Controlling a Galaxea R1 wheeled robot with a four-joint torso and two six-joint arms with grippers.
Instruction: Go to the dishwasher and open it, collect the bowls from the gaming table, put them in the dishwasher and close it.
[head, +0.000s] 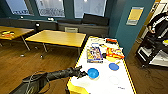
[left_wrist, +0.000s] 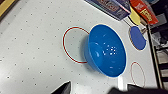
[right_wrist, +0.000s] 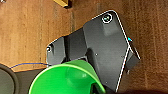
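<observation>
Green bowl (right_wrist: 65, 79) pinched in my right gripper, low over the wood floor. Collecting step — my left gripper (head: 83, 74), spread, nears blue bowl (head: 93, 73) on gaming table (head: 107, 85); next, close on its rim.

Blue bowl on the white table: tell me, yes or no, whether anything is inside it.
No. In the left wrist view the blue bowl shows a bare interior, only light reflections on its bottom.
</observation>
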